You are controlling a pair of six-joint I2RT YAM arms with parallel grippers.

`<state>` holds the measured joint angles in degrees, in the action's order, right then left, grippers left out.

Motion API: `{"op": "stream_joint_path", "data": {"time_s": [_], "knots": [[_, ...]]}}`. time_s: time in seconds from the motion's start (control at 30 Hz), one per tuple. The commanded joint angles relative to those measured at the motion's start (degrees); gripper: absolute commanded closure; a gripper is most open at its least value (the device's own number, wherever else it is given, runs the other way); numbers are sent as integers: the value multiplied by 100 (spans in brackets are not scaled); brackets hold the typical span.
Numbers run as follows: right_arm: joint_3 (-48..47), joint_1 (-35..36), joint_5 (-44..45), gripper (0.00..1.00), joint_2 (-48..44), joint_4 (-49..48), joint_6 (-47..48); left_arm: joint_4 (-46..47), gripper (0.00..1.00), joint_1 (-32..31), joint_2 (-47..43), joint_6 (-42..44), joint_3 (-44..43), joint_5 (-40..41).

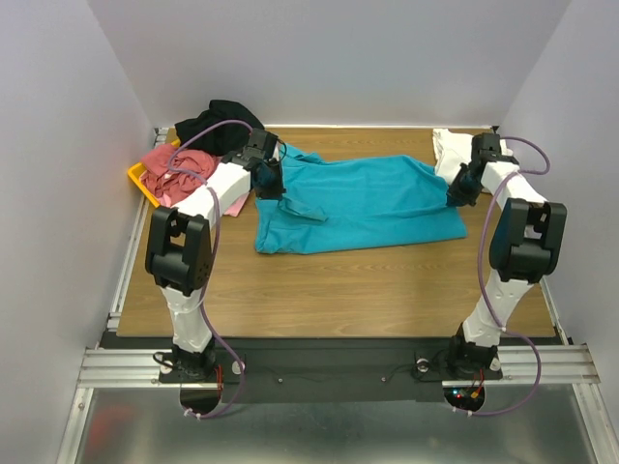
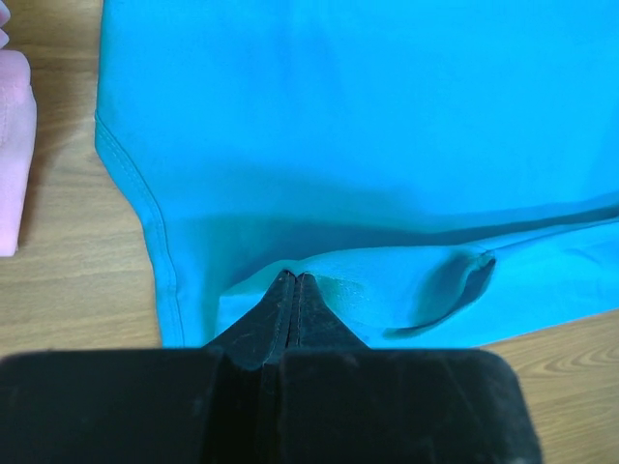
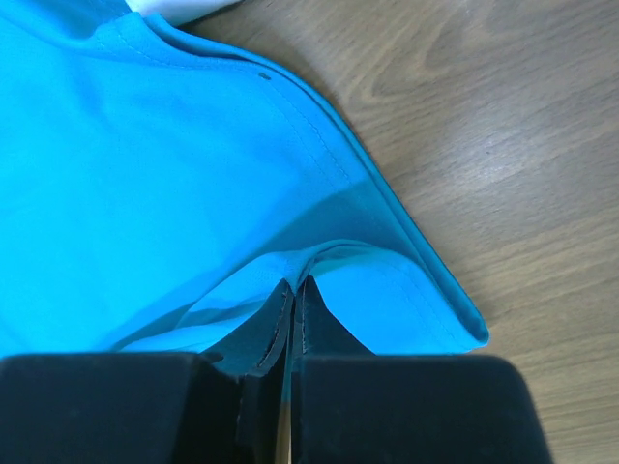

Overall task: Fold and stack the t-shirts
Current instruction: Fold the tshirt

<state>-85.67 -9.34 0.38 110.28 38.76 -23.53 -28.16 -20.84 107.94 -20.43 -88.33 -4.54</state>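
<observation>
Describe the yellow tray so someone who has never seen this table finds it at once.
On the wooden table, go to the far left corner, left of the spread teal t-shirt. A dusty red shirt and a black shirt are heaped there, and the yellow tray pokes out at their left edge. It alone is hard and bright yellow; its neighbours are soft cloth.

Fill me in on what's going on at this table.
Both arms are working on the teal t-shirt, which lies spread across the table. The left tool is shut on a fold of cloth at the shirt's left end, and the right tool on one at its right end. A black shirt and a dusty red shirt are heaped at the yellow tray far left. A white shirt sits far right. No folded stack shows.
</observation>
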Motion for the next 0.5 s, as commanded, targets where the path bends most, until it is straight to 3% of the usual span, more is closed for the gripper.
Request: {"op": "stream_joint_path", "data": {"time_s": [0.0, 0.03, 0.07, 0.13, 0.17, 0.2, 0.23, 0.37, 0.47], "knots": [[-222, -24, -179, 100, 11, -115, 59, -110, 100, 54, 43, 153, -325, 31], [-240, -24, -196, 99, 11, -115, 50, -102, 99, 62, 69, 144, -377, 58], [-266, -24, -249, 95, 2, -106, 50, -102, 76, 71, 78, 109, -412, 119], [-310, -24, -328, 82, -59, -115, 33, -93, 44, 80, 78, 48, -578, 216], [-328, -24, -424, 75, -103, -115, 33, -84, 18, 80, 52, 21, -649, 286], [-363, -24, -477, 63, -138, -123, 33, -49, 6, 80, -9, -49, -720, 408], [-424, -24, -513, 60, -217, -123, 41, -14, 2, 80, -62, -84, -816, 410], [-521, -15, -653, 49, -506, -176, 94, 232, 1, 71, -413, -286, -835, 410], [-486, 151, -811, 48, -726, -237, 252, 364, 1, 63, -676, -365, -344, 182]]}}
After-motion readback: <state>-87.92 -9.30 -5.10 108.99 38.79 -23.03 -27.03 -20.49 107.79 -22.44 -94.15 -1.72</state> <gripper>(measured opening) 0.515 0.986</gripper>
